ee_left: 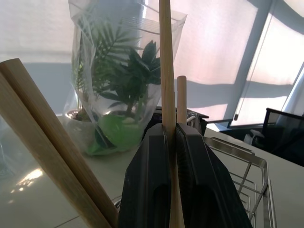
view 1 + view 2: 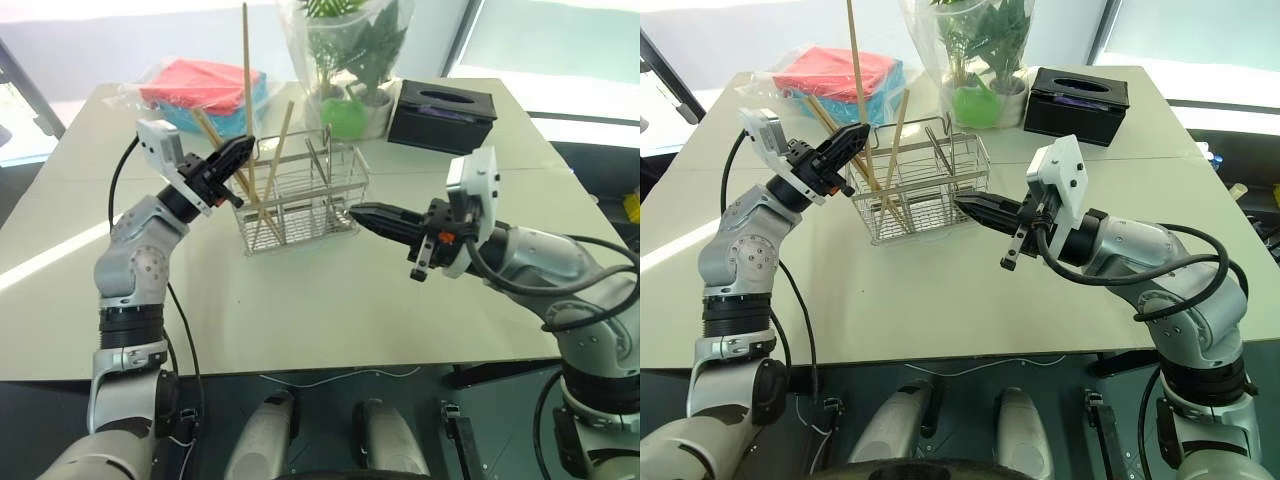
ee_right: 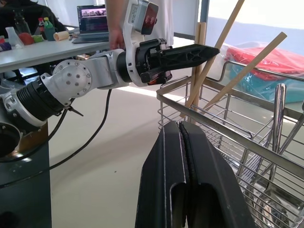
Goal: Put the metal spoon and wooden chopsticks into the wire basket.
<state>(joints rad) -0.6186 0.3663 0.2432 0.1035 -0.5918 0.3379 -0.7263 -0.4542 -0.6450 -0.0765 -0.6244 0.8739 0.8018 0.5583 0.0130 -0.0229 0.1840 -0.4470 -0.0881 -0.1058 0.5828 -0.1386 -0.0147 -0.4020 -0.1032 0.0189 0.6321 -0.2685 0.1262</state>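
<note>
Wire basket (image 2: 300, 205) on pale green table (image 2: 320, 310), sunlit windows behind

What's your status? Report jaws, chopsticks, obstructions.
Left gripper jaws shut on one long light-brown wooden chopstick, upright over the silver wire-grid basket. Right gripper jaws shut, empty, beside the basket. More chopsticks lean inside. No obstruction.
</note>
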